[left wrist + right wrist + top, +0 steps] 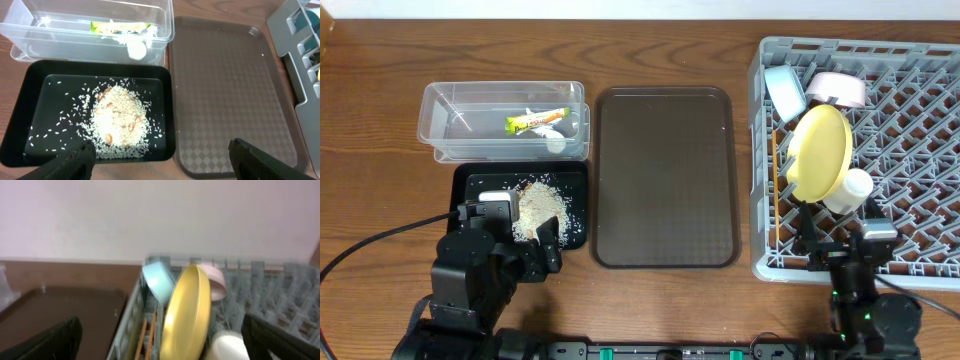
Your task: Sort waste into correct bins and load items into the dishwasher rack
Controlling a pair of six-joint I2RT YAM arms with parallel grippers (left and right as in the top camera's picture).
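The snack wrapper (535,121) and crumpled white paper (555,142) lie in the clear container (440,110). Rice (535,208) with a few brown bits is heaped in the black tray (470,185). The grey rack (920,130) holds the yellow plate (820,150) on edge, the light blue bowl (785,90), a pale bowl (837,88), the small cup (848,190) and the chopsticks (775,185). My left gripper (160,160) is open and empty over the black tray's near edge. My right gripper (165,345) is open and empty at the rack's near edge, facing the plate (187,315).
The brown serving tray (665,180) lies bare between the black tray and the rack. A few rice grains are scattered across the black tray's floor (50,135). The clear container stands right behind the black tray, touching it.
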